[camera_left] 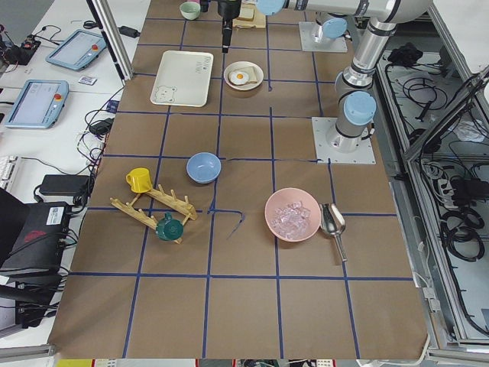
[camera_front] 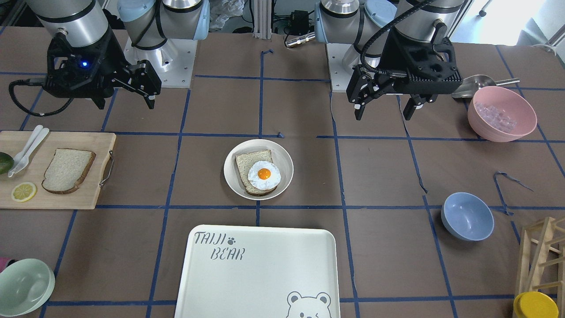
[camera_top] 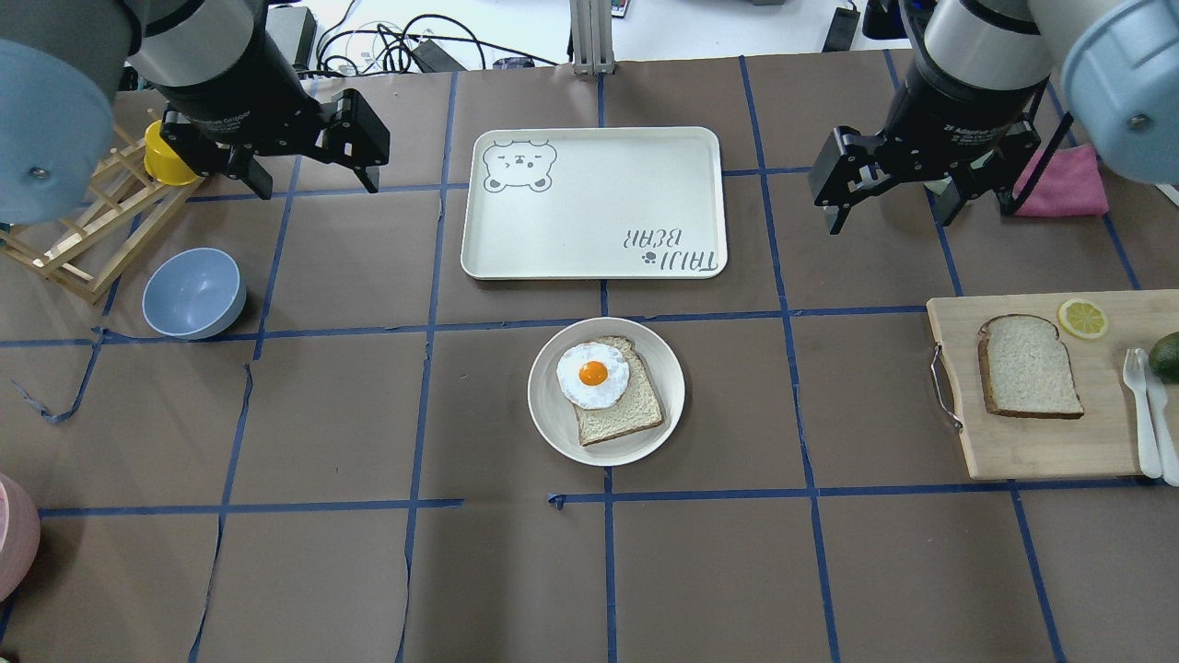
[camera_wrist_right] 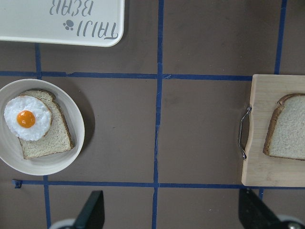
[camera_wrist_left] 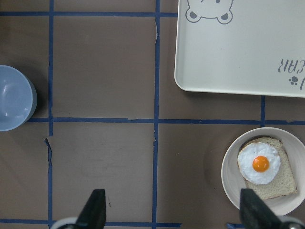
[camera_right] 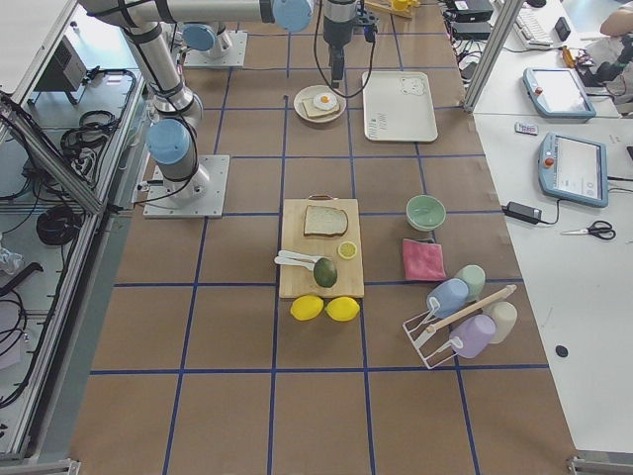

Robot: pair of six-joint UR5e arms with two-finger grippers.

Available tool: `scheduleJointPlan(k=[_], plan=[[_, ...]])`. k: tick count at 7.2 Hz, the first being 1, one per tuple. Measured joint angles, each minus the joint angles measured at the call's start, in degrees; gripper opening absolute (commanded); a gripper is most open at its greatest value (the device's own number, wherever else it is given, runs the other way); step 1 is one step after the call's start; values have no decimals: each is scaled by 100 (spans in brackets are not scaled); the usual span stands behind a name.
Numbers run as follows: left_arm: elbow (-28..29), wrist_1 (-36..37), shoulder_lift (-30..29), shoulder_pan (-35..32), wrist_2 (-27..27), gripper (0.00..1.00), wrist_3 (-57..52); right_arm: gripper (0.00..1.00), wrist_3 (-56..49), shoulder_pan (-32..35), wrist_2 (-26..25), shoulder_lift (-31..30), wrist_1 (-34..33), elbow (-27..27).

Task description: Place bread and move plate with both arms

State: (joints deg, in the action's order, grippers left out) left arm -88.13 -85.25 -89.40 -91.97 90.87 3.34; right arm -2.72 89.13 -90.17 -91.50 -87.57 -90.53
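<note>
The plain bread slice (camera_front: pixel 68 170) lies on a wooden cutting board on my right side, also in the overhead view (camera_top: pixel 1030 366) and the right wrist view (camera_wrist_right: pixel 290 128). The round cream plate (camera_front: pixel 231 176) sits mid-table and bears a darker slice with a fried egg; it also shows in the overhead view (camera_top: pixel 548 414) and the left wrist view (camera_wrist_left: pixel 228 176). My right gripper (camera_front: pixel 125 102) hovers open and empty, high between the plate and the board (camera_top: pixel 892 216). My left gripper (camera_front: pixel 383 112) hovers open and empty, high on the plate's other side (camera_top: pixel 315 180).
The bear-print tray (camera_top: pixel 594 203) lies just beyond the plate. The cutting board (camera_top: pixel 1041 451) also holds a lemon slice, white cutlery and an avocado. A blue bowl (camera_top: pixel 193 293), a wooden rack (camera_top: pixel 92 221), a pink bowl (camera_front: pixel 502 113) and a green bowl (camera_front: pixel 24 287) stand around.
</note>
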Motion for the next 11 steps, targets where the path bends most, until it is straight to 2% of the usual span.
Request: scheduleJointPlan(k=[11], plan=[[-1,0,1,-1,1,100,0,100,-28,-52,0,213,-58,-89]])
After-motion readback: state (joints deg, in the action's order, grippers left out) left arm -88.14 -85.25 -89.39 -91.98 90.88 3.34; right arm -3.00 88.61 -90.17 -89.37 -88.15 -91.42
